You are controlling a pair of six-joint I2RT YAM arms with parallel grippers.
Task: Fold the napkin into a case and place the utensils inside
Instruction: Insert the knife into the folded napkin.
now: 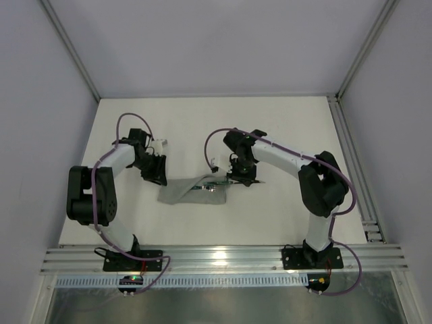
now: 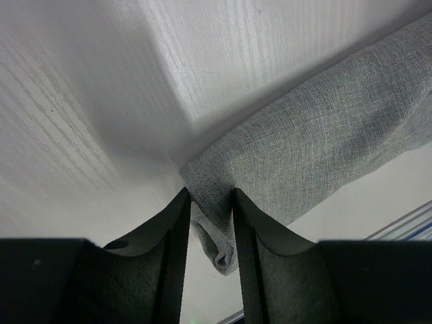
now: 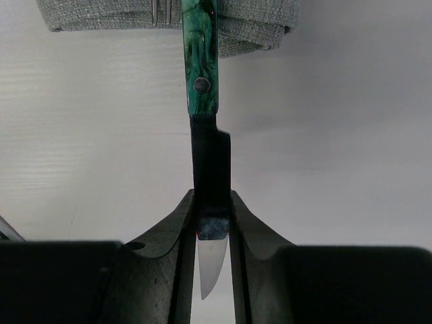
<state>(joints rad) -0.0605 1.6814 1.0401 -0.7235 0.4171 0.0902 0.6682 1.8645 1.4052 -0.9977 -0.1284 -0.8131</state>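
The napkin lies folded as a narrow grey case (image 1: 187,192) on the white table. My left gripper (image 1: 158,174) is shut on the case's left end; in the left wrist view the fingers (image 2: 209,197) pinch a bunched corner of the grey fabric (image 2: 317,128). My right gripper (image 1: 238,177) is shut on the knife's blade (image 3: 211,169), fingertips around it (image 3: 211,200). The knife's teal handle (image 3: 200,54) points away, its far end at the case's open end (image 3: 260,23). Silver metal of the fork (image 3: 160,11) shows at that opening, beside the knife (image 1: 217,184).
White table (image 1: 290,128) inside grey walls, with aluminium frame rails at the right (image 1: 351,155) and along the front edge (image 1: 223,256). Purple cables loop over both arms.
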